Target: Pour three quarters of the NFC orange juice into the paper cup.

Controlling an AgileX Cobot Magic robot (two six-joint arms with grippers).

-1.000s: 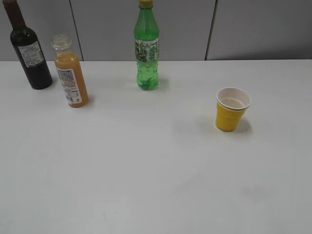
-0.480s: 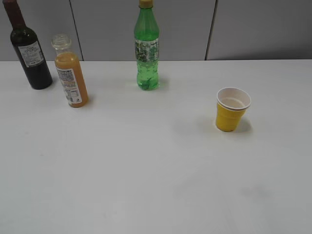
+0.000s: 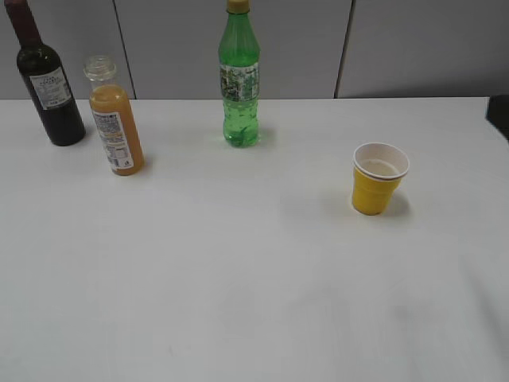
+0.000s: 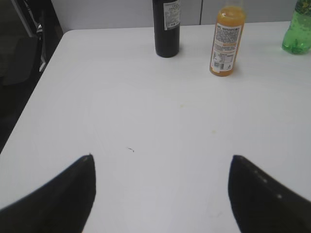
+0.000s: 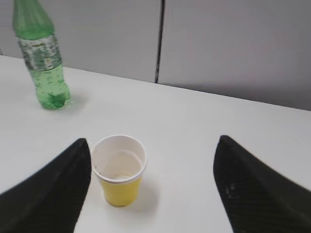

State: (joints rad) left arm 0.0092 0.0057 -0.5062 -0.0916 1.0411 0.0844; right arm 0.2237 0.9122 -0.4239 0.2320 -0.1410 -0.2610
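Nearest, both wide open and empty above the white table: left gripper, right gripper. Farther, upright at right: paper cup. Beyond, far left: NFC orange juice, just beside dark wine bottle; farthest, green soda bottle.

Both grippers' jaws stand wide apart, empty.

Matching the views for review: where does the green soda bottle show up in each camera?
Exterior view: green soda bottle top centre, at the table's far edge.
Left wrist view: only its base, cut off at the upper right corner.
Right wrist view: upper left.
Shared landmark: the grey wall panels behind the table.
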